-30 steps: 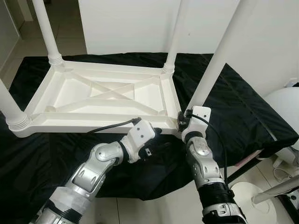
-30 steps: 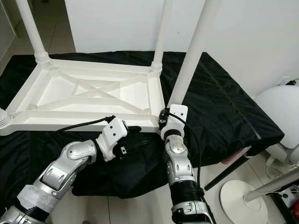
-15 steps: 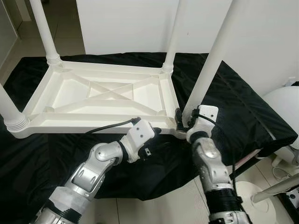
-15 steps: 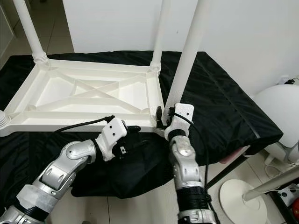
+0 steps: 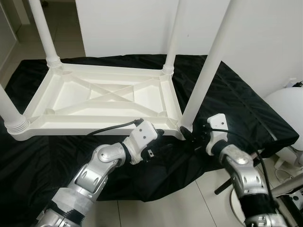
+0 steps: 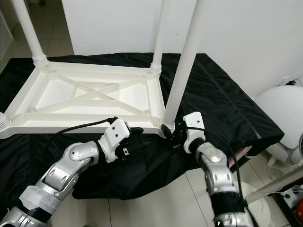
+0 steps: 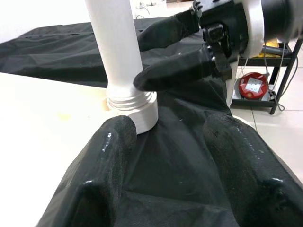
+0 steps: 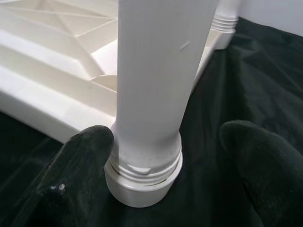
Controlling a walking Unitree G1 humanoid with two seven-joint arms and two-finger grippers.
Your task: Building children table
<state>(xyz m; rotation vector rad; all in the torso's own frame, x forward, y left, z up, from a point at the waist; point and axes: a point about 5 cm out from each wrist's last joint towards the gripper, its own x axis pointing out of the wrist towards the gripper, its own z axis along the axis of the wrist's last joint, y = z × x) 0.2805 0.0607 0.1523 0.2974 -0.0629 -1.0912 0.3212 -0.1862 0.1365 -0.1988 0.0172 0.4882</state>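
The white plastic children's table (image 5: 104, 99) lay upside down on the black-draped desk (image 5: 246, 109), legs pointing up, with the near-right leg (image 5: 201, 85) standing in its corner socket. The right claw (image 8: 165, 156) was spread around that leg's threaded base, one finger touching it, while the left claw (image 7: 165, 156) sat spread just left of the same corner. The plastic looked light, stiff and smooth, so a hold low on the leg near the collar seemed best for twisting without slipping.

- Even, bright indoor light across both head views — sharp, no motion blur.
- White plastic frame (image 5: 102, 97) nearly blows out against the black cloth (image 5: 246, 109).
- Wrist views: close tool fingers (image 7: 246, 165) soft, glossy highlights.
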